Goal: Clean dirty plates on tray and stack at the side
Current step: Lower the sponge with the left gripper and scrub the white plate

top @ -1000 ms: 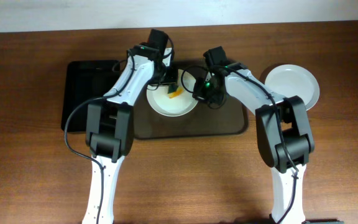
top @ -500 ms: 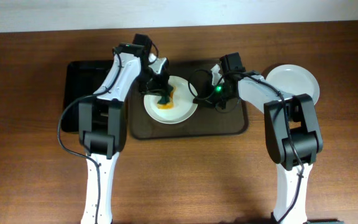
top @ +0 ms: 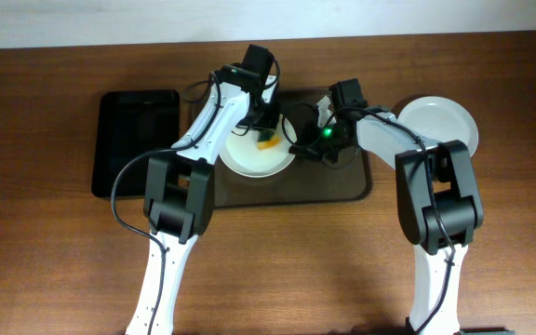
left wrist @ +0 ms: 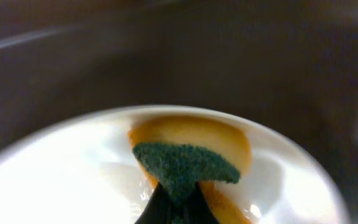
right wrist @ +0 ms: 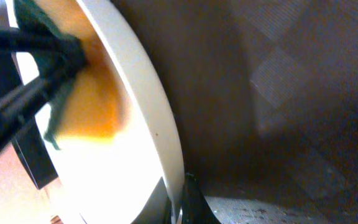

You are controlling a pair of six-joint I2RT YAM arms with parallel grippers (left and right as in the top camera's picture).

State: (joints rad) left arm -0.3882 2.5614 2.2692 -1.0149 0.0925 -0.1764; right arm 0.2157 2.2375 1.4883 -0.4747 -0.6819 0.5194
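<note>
Left pincer [left wrist: 176, 202] clamps a green scouring sponge [left wrist: 185, 163] against the white plate [top: 254, 160] on the brown tray [top: 342, 181]; right pincer [right wrist: 180, 198] pinches its rim.

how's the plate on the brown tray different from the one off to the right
The tray plate has an orange-and-green sponge on it, held by the left gripper; the side plate looks clean. The tray plate lies in the tray with the right gripper on its rim; the side plate sits on the table, untouched. Both are round, shallow and pale.
</note>
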